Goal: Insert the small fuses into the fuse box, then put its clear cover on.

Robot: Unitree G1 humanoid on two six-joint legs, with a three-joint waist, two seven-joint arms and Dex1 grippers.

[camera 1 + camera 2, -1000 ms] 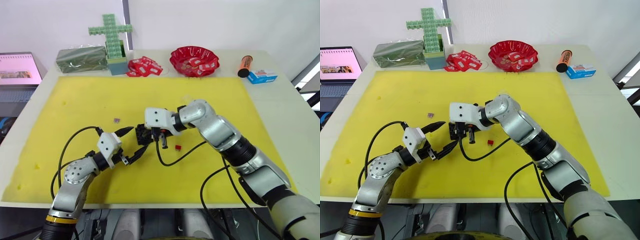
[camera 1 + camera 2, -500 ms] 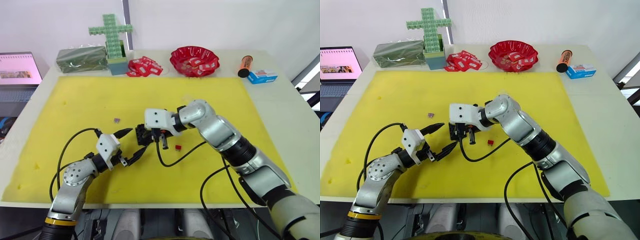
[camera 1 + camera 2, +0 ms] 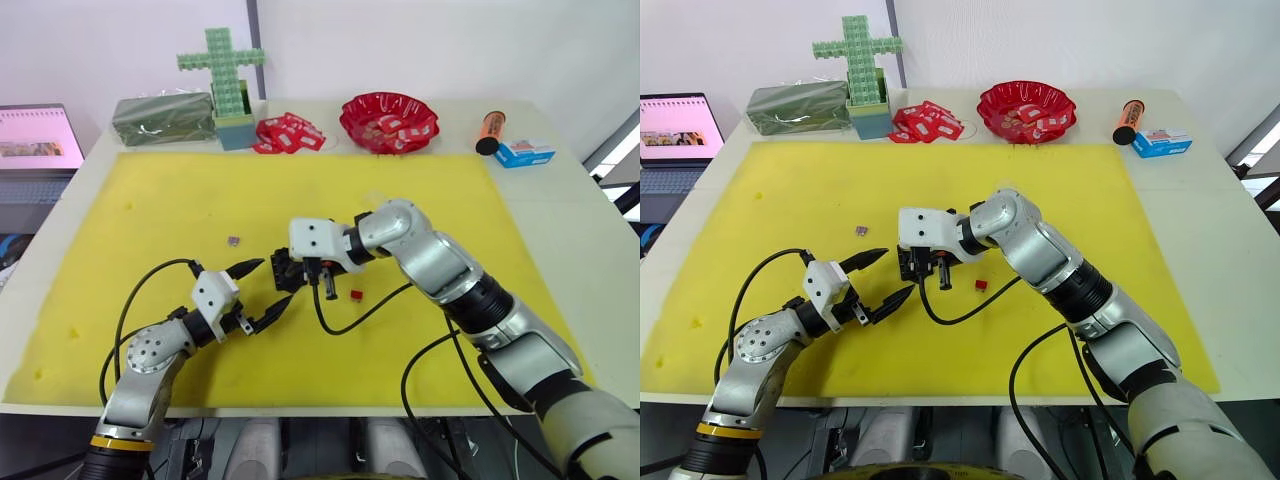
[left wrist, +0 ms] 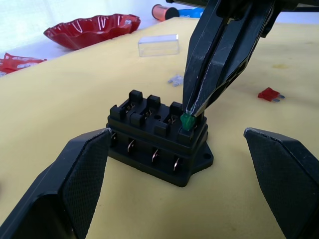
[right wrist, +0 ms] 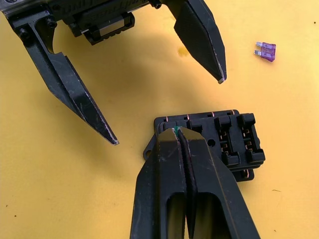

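Between the closed fingers of the right gripper (image 4: pixel 192 110) sits the green fuse (image 4: pixel 187 121), pinched at its top and resting at an end slot of the fuse box (image 4: pixel 158 141). The left wrist view shows this green chip clearly; in the right wrist view it is a thin green sliver at the fingertips, and in the head views it is too small to make out. The left wrist view also shows the clear cover (image 4: pixel 158 45) lying on the yellow mat (image 3: pixel 160 210) beyond the box, a pale fuse (image 4: pixel 175 79) between cover and box, and the red fuse (image 4: pixel 269 94) off to one side. The right wrist view shows a purplish fuse (image 5: pixel 265 51) lying apart from the box. The box is a black block with a single row of 4 slots, flat on the mat near its middle. The left gripper (image 3: pixel 259 293) has its jaws spread wide, 1 finger on either side of the box, not touching it. The right forearm reaches in across the mat, wrist bent downward over the box.
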